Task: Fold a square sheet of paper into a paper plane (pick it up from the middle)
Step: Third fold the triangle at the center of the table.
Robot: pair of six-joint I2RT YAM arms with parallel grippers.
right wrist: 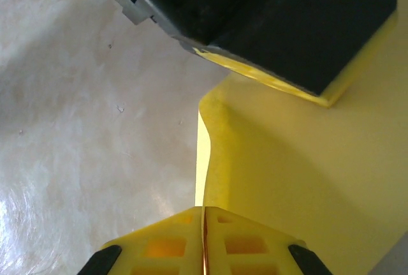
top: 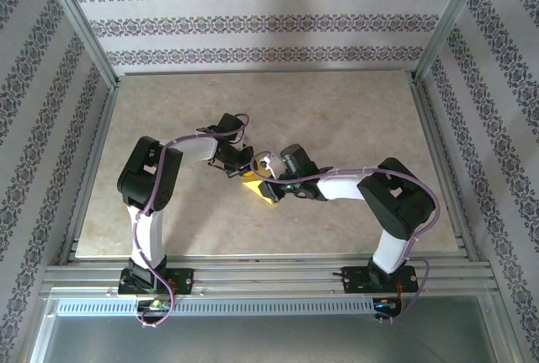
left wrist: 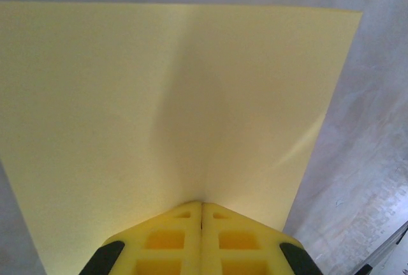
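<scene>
Yellow sheet (left wrist: 191, 96) pinched by my left gripper (left wrist: 202, 206), an edge between the fingers of my right gripper (right wrist: 204, 211); first fold next, I reckon, edges matched.

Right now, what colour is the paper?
The paper is plain yellow; clearest in the left wrist view.

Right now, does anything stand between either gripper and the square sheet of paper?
Nothing visible does. The left gripper is shut on the square sheet of paper, which spreads out from its fingertips. The right gripper is slightly open, with an edge of the sheet between its fingers.
</scene>
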